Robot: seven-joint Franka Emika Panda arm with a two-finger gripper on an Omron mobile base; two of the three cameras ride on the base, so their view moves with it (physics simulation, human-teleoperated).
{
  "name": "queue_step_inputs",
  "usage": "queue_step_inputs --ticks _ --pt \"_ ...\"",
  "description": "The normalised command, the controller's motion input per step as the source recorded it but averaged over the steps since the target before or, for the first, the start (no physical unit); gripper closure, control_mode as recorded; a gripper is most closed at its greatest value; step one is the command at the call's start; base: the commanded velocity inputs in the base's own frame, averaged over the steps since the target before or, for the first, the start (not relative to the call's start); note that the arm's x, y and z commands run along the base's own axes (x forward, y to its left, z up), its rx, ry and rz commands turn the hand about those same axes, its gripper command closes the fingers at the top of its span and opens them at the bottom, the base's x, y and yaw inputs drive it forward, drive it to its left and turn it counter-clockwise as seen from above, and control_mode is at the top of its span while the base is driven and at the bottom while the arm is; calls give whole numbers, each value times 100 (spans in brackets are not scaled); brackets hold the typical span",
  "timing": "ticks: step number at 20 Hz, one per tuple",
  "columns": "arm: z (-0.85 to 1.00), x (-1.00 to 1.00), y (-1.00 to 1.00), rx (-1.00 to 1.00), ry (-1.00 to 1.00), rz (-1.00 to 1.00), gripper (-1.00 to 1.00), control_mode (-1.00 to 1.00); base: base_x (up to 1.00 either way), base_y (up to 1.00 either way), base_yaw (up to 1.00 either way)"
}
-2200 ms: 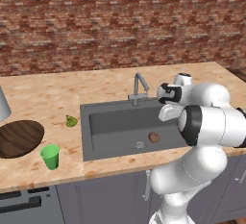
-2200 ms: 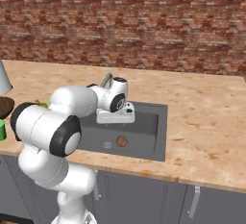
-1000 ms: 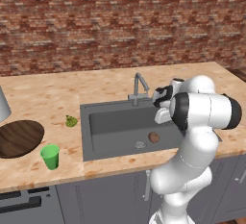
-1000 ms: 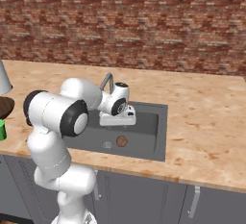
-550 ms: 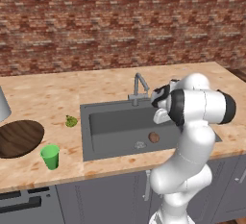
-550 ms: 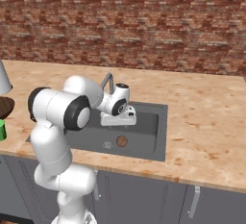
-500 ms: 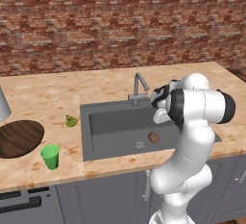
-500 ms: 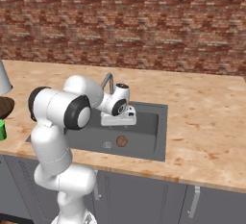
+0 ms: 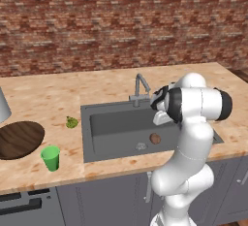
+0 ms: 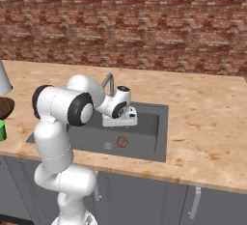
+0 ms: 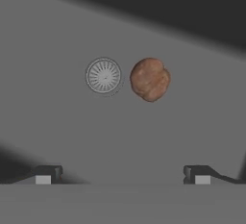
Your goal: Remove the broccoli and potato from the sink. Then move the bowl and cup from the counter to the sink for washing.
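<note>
Fingertips (image 11: 48,174) of the gripper (image 11: 122,175) stand far apart at the bottom of the hand view, spread wide with nothing between them. The gripper (image 10: 119,119) hangs above the sink (image 10: 161,122) and points down at its floor, not touching anything. Right under it, on the dark grey floor of the sink, lies the potato (image 11: 150,79), a small brown lump. Just beside the potato sits the round grey drain (image 11: 103,75), close to it but not touching. In the left base view the potato (image 9: 155,138) and the drain (image 9: 141,146) lie near the front of the sink (image 9: 87,133), and the gripper (image 9: 162,118) is just above and to the right of them. In the right base view the potato (image 10: 122,142) and drain (image 10: 108,146) sit below the hand. The grey metal faucet (image 9: 139,87) stands at the back edge of the sink, close to the white arm (image 9: 193,123). The broccoli (image 9: 71,121) is out on the counter (image 9: 58,94), just left of the sink. Farther left on the counter lies the dark wooden bowl (image 9: 19,139). The bright green cup (image 9: 50,158) stands upright near the front edge, just beside the bowl. A pale grey vessel (image 9: 3,106) stands at the far left, behind the bowl. A red brick wall (image 9: 121,21) runs behind the counter, and grey cabinets (image 9: 106,198) sit below it.
</note>
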Motion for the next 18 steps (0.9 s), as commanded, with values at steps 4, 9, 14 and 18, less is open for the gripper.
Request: queue_step_inputs --ticks 4,9,14,18 --pt "-16 14 0 0 -8 0 -100 -100 0 0 0" --pt "-16 15 0 0 -4 0 -100 -100 0 0 0" --pt "-19 14 0 0 -1 0 -100 -100 0 0 0" --pt "-16 17 0 0 -1 -1 -100 -100 0 0 0"
